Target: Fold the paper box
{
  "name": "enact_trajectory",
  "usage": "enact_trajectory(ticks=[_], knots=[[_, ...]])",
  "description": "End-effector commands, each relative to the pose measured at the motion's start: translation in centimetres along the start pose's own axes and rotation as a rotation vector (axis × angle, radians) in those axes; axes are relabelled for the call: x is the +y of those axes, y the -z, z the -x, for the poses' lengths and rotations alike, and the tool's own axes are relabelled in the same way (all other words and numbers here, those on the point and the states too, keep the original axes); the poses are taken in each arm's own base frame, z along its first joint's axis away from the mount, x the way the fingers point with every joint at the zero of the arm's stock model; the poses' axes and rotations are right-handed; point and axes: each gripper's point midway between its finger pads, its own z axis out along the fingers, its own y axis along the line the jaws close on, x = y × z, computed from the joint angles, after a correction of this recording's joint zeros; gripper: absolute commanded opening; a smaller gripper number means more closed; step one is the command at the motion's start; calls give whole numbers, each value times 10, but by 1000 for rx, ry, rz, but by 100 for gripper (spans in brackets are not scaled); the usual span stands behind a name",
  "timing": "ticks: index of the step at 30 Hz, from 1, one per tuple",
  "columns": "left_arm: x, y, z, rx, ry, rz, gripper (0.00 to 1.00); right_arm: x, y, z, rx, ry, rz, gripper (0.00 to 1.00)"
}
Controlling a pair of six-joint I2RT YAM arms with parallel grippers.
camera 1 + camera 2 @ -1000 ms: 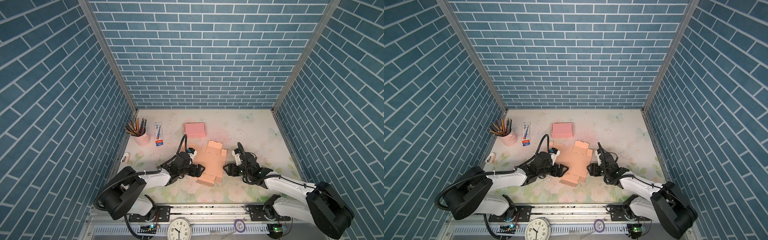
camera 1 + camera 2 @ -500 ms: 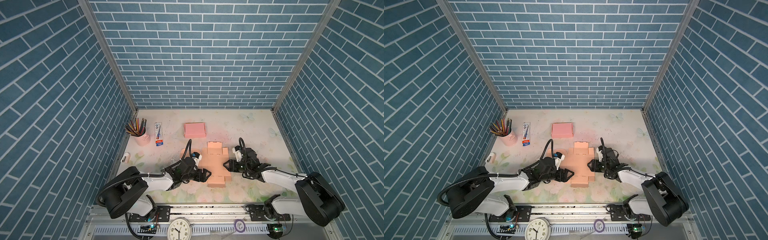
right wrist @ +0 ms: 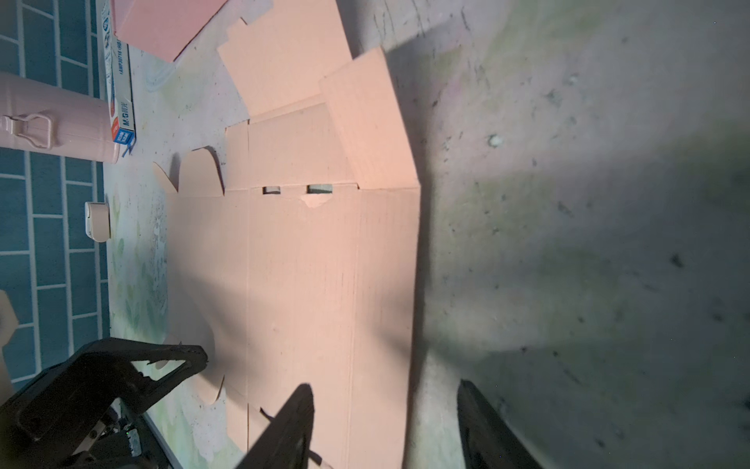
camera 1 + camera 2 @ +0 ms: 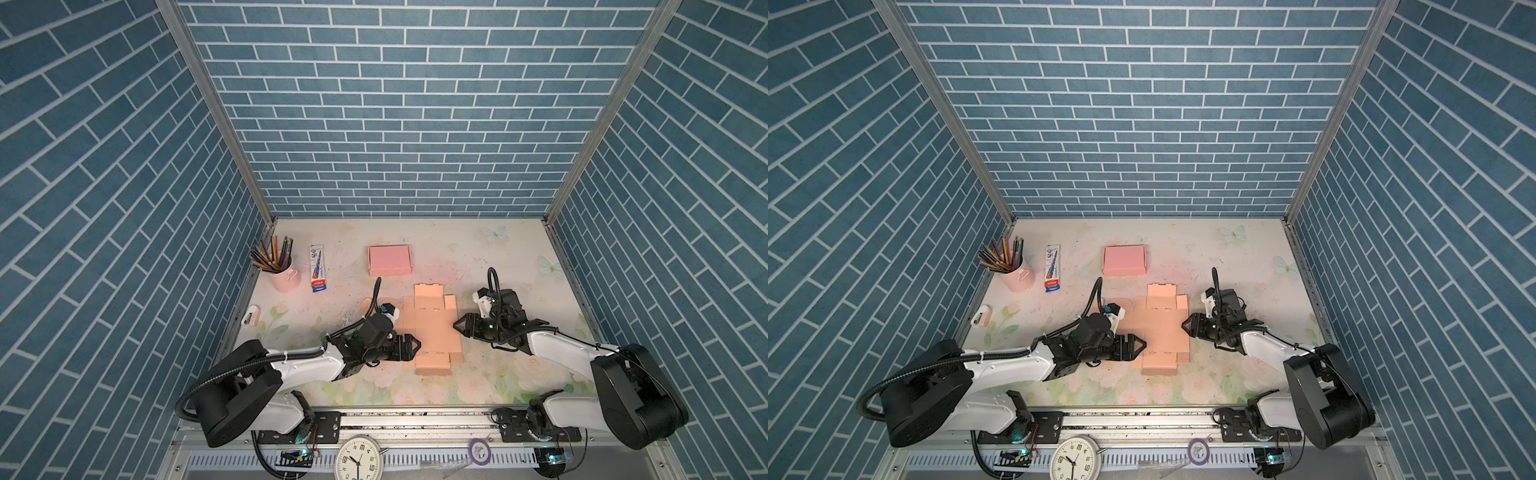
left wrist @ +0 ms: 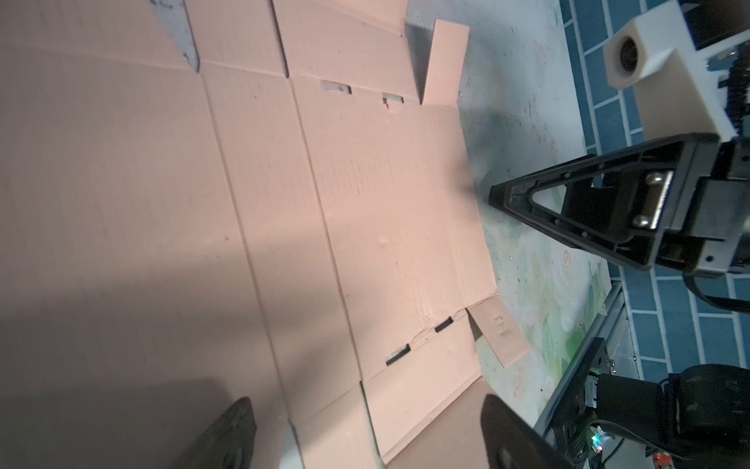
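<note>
Peach box blank [image 4: 430, 328] flat; L jaws wide, R jaws half-open at edges, empty.

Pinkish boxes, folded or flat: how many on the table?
2. A folded pink box toward the back wall; a flat unfolded box just in front of it. None appears hidden.

On the table [image 4: 478, 266], the unfolded box blank [image 4: 430, 328] is laid near the centre. From it, the folded box [image 4: 390, 260] is found at eleven o'clock, and the pen packet [image 4: 318, 268] and pencil cup [image 4: 284, 274] at ten, well apart. The left gripper [image 4: 417, 347] is placed over its eight o'clock edge, and the right gripper [image 4: 457, 327] at its three o'clock edge.
</note>
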Motion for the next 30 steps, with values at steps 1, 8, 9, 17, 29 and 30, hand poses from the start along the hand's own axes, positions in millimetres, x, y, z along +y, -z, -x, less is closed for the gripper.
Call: enact_trajectory(ticks=[1,8,9,17,29,30], knots=[[-1,9,11,-8,-25,28,88,5,1,-1,19,-12,23,58],[10,16,26,-21,-31,-41,88,4,0,1,3,-62,19,57],[12,15,31,-23,-34,-49,88,6,1,3,2,-77,27,56],[21,8,29,-7,-36,-86,88,5,5,-1,-12,-121,24,56],[30,-3,25,-2,-51,-71,86,3,-6,-12,38,-108,49,52],[31,-3,25,-2,-52,-67,86,3,-7,-12,44,-106,48,51]])
